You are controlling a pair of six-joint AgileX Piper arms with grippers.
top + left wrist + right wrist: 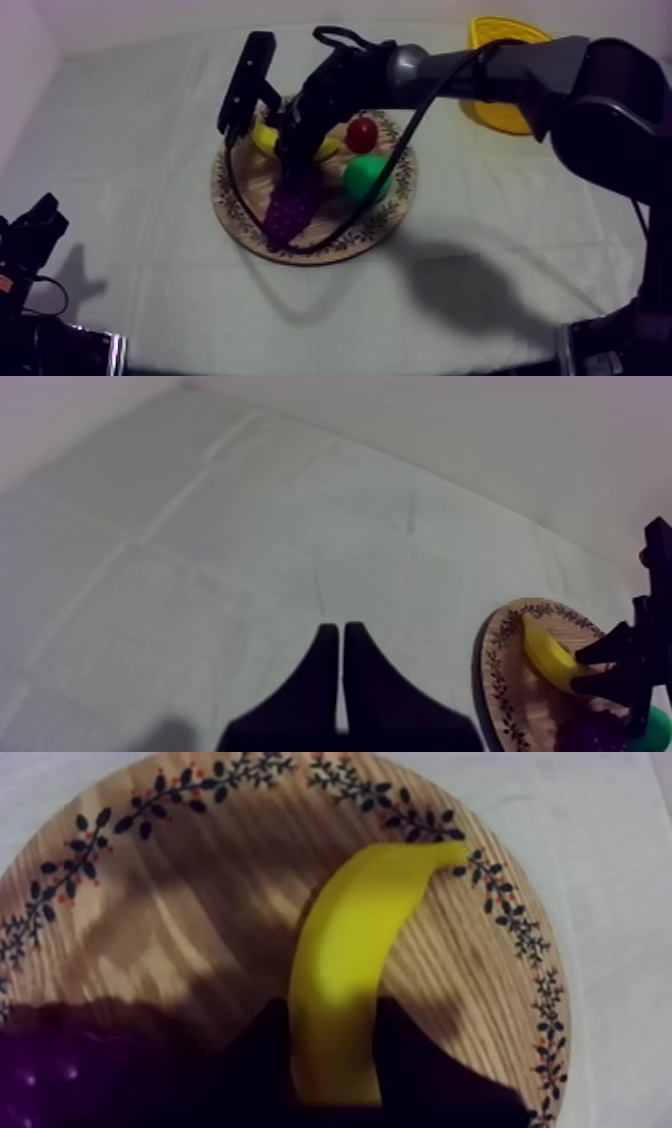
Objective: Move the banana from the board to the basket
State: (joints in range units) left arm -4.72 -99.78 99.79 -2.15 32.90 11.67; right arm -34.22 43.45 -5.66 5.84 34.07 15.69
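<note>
The yellow banana (352,942) lies on the round wooden board (180,882) near its patterned rim. My right gripper (335,1027) straddles the banana's near end, one black finger to each side, not yet shut on it while it rests on the wood. From above, the right arm reaches in from the upper right, its gripper (286,150) over the banana (264,140) at the back of the board (240,190). The yellow basket (505,110) stands at the far right. My left gripper (342,671) hangs over bare cloth, its fingers together in a narrow wedge.
Also on the board are a bunch of purple grapes (289,212), a round green fruit (365,177) and a small red fruit (361,133). In the top view my left gripper (35,228) sits low at the table's left edge. Open cloth surrounds the board.
</note>
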